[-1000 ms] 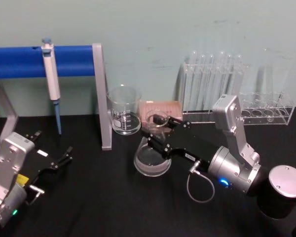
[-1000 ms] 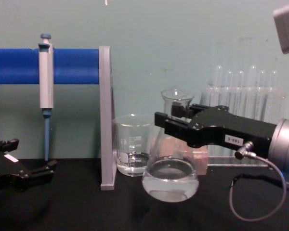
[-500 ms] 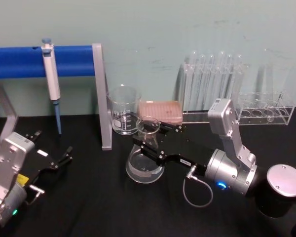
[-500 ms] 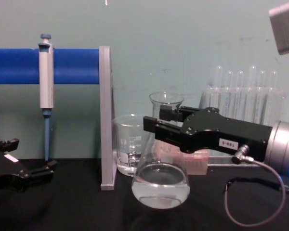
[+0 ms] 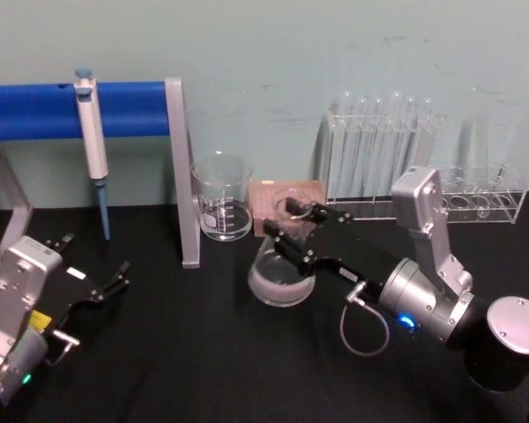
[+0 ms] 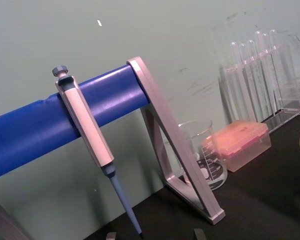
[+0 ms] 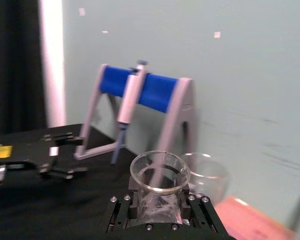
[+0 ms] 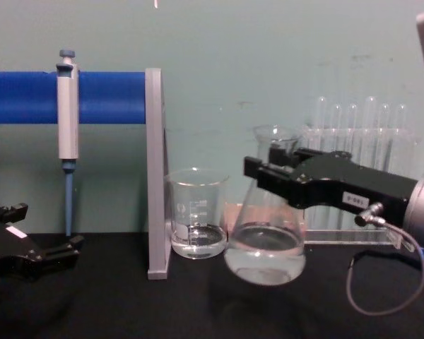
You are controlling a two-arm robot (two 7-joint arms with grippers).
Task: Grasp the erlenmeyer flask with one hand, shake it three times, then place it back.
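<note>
**Student:** What did the black right gripper hold?

**Instructor:** Its jaws were clamped on the narrow neck of the clear glass conical erlenmeyer flask, just under the flared rim. The flask hung tilted, with clear liquid pooled in its wide base. The base was clear of the black table top.

**Student:** And around it?

**Instructor:** A pink plastic tip box stood just behind the flask. A cylindrical glass beaker with printed graduations stood beside it. A clear rack of tall test tubes stood behind the gripper. Farther left, a grey pipette hung on a blue bar stand. The black left gripper lay parked at the table's near left, fingers spread apart.
</note>
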